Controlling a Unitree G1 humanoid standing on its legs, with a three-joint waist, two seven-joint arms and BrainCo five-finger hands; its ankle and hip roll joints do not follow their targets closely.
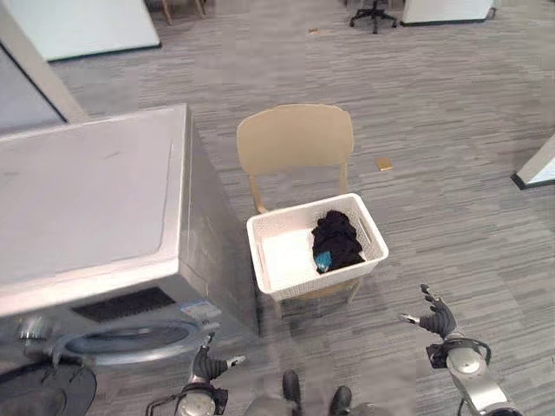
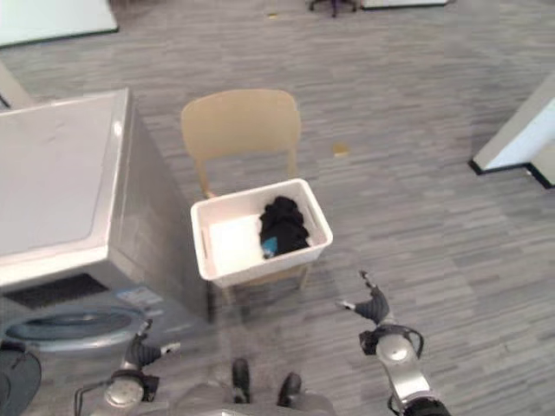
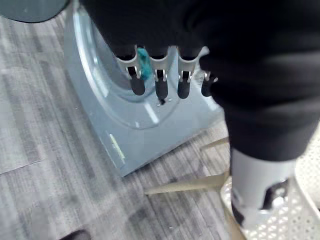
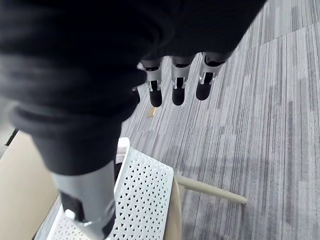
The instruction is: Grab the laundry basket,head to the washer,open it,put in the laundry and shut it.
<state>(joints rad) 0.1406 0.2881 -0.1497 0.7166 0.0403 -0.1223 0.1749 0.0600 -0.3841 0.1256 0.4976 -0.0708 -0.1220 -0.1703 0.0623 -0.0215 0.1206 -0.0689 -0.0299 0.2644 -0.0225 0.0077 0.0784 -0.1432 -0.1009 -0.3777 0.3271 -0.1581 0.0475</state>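
Observation:
A white perforated laundry basket point(image 1: 347, 270) rests on the seat of a beige chair point(image 1: 295, 143). Dark clothes point(image 1: 336, 238) with a bit of teal cloth are piled in its right half. The silver-grey washer point(image 1: 87, 199) stands left of the chair, its round glass door point(image 1: 121, 338) swung open to the left. My left hand point(image 1: 208, 364) hangs low in front of the washer, fingers point(image 3: 157, 86) straight and holding nothing. My right hand point(image 1: 438, 319) is low and right of the basket, fingers point(image 4: 175, 91) spread and apart from it. The basket's corner point(image 4: 145, 195) shows below that hand.
Grey plank-pattern floor point(image 1: 451, 173) stretches all around. A white panel's foot point(image 1: 538, 169) stands at the right edge. An office chair base point(image 1: 375, 13) is far back. A small tan object point(image 1: 384, 163) lies on the floor right of the chair.

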